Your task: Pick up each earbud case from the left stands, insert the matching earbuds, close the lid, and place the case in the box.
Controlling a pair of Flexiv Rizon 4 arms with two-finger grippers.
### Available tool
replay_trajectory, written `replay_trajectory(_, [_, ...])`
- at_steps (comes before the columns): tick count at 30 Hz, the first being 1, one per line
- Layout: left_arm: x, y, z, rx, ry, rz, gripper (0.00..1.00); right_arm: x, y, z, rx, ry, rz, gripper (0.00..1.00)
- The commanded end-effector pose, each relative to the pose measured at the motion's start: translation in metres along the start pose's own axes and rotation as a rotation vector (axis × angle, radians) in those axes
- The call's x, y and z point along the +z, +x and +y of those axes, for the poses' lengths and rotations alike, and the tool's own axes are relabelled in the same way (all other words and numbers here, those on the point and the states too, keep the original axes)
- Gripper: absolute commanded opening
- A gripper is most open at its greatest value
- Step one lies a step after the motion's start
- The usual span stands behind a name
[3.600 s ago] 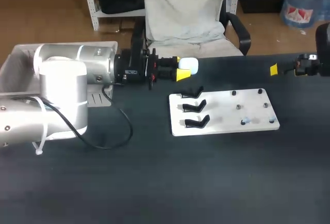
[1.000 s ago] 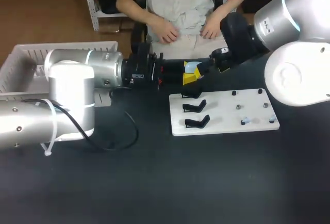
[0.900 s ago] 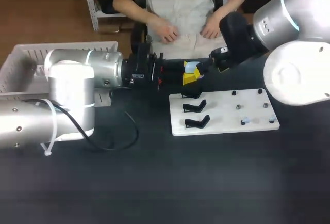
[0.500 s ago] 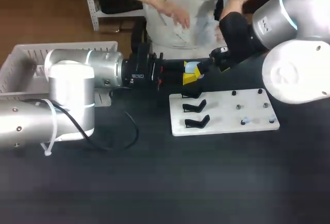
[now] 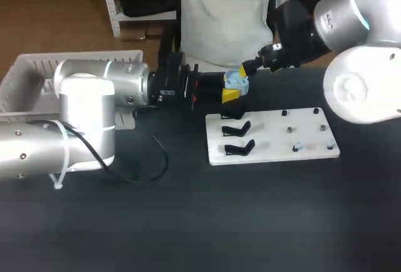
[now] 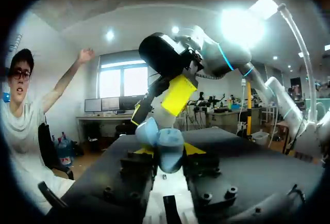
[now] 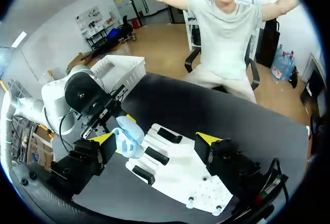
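My left gripper (image 5: 230, 89) is shut on a light blue earbud case (image 5: 236, 82), held above the table's far edge with its lid hinged open. In the left wrist view the case (image 6: 162, 141) sits between the yellow fingertips (image 6: 193, 149). My right gripper (image 5: 250, 68) hovers just beyond and right of the case, wide open. In the right wrist view the case (image 7: 128, 136) is just inside one of the fingertips (image 7: 105, 138), and nothing is gripped. The white board (image 5: 269, 156) carries three bare black stands (image 5: 237, 128) on its left. Small pale earbuds (image 5: 297, 148) rest among the pegs on its right.
A white slatted box (image 5: 25, 74) stands at the table's far left, behind my left arm. A black cable (image 5: 153, 159) trails from that arm onto the dark tabletop.
My right gripper has moved in close beside the case. The case's lid now shows hinged open. My left gripper has kept its place and grip.
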State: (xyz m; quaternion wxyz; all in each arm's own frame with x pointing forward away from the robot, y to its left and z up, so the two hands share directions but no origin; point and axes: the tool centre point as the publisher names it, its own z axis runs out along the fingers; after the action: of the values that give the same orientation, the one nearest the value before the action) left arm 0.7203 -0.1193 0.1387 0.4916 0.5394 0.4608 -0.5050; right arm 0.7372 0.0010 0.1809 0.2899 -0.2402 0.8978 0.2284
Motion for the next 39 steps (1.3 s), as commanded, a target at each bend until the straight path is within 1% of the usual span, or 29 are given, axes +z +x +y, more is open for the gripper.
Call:
replay_trajectory(1, [0.0, 0.0, -0.001, 0.003, -0.004, -0.002, 0.0, -0.028, 0.005, -0.006, -0.036, 0.093, 0.005, 1.0])
replay_trajectory(3, [0.0, 0.0, -0.001, 0.003, -0.004, -0.002, 0.0, -0.039, 0.009, -0.014, -0.06, 0.155, 0.036, 1.0])
replay_trajectory(7, [0.0, 0.0, -0.001, 0.003, -0.004, -0.002, 0.0, -0.058, 0.028, -0.036, -0.072, 0.266, 0.149, 1.0])
replay_trajectory(10, [0.0, 0.0, -0.001, 0.003, -0.004, -0.002, 0.0, -0.071, 0.047, -0.049, -0.057, 0.347, 0.214, 1.0])
replay_trajectory(14, [0.0, 0.0, -0.001, 0.003, -0.004, -0.002, 0.0, -0.08, 0.076, -0.059, -0.02, 0.406, 0.279, 1.0])
replay_trajectory(19, [0.0, 0.0, -0.001, 0.003, -0.004, -0.002, 0.0, -0.084, 0.112, -0.068, 0.03, 0.451, 0.342, 1.0])
replay_trajectory(25, [0.0, 0.0, -0.001, 0.003, -0.004, -0.002, 0.0, -0.085, 0.146, -0.081, 0.066, 0.504, 0.411, 1.0])
replay_trajectory(31, [0.0, 0.0, -0.001, 0.003, -0.004, -0.002, 0.0, -0.075, 0.17, -0.082, 0.095, 0.482, 0.454, 1.0])
replay_trajectory(34, [0.0, 0.0, -0.001, 0.003, -0.004, -0.002, 0.0, -0.069, 0.178, -0.082, 0.097, 0.476, 0.476, 1.0])
replay_trajectory(39, [0.0, 0.0, -0.001, 0.003, -0.004, -0.002, 0.0, -0.058, 0.193, -0.089, 0.118, 0.47, 0.524, 1.0])
